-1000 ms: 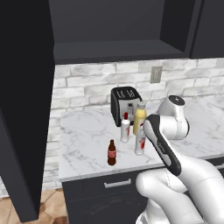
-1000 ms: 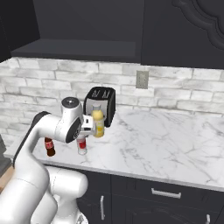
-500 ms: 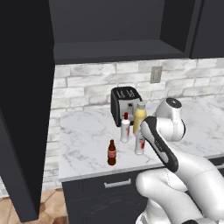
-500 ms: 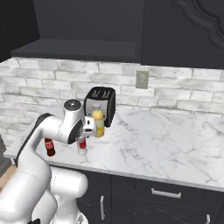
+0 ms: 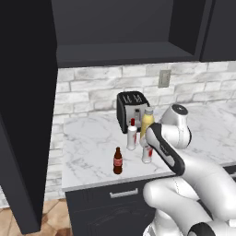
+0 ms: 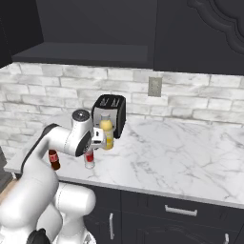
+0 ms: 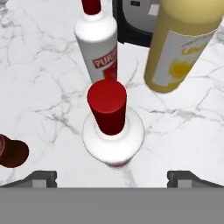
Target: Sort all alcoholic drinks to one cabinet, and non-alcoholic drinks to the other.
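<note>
Seen from the hand, my gripper (image 7: 113, 177) is open and hovers right above the near white bottle (image 7: 112, 127), looking down on its red cap, with one fingertip (image 7: 41, 177) far out on each side. The other white red-capped bottle (image 7: 97, 39) stands just behind it. To the right is the yellow juice bottle (image 7: 183, 43), and the small brown bottle (image 7: 11, 151) is at the left edge. From the left base view, both white bottles (image 5: 132, 135) (image 5: 147, 154), the juice bottle (image 5: 147, 120) and the brown bottle (image 5: 118, 161) stand on the counter. An upper cabinet (image 5: 124, 27) hangs open above them.
A black toaster (image 5: 130, 108) stands against the brick wall right behind the bottles. The open cabinet door (image 5: 23, 115) hangs far down on the left. A second upper cabinet (image 6: 200, 33) on the right is closed. The marble counter (image 6: 181, 157) stretches to the right.
The hand has shifted only slightly above the near white bottle. The bottles have not moved.
</note>
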